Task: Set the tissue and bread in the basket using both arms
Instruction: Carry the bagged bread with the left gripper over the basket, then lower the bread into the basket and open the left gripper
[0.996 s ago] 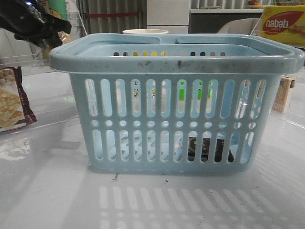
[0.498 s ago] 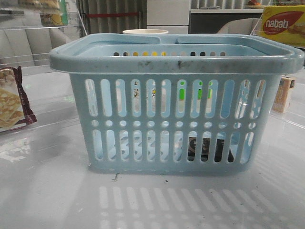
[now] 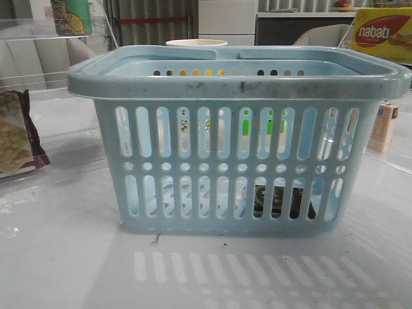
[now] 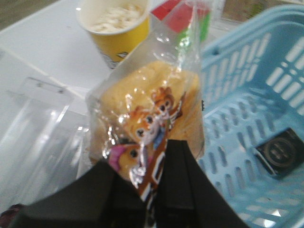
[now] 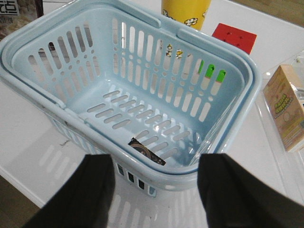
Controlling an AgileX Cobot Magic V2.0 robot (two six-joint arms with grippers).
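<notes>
My left arm has lifted out of the front view; its fingers (image 4: 152,190) clamp the bread (image 4: 152,123) beside the basket (image 4: 266,95), tissue (image 4: 280,152) inside; right fingers (image 5: 156,190) spread wide, empty.

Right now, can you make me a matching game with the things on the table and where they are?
Things:
1. bread
2. tissue
3. yellow cup
4. tan carton

Places:
A. lying on the basket floor
B. on the table beside the basket
C. held in the left gripper
D. on the table behind the basket

Pairs: 1-C, 2-A, 3-D, 4-B
</notes>
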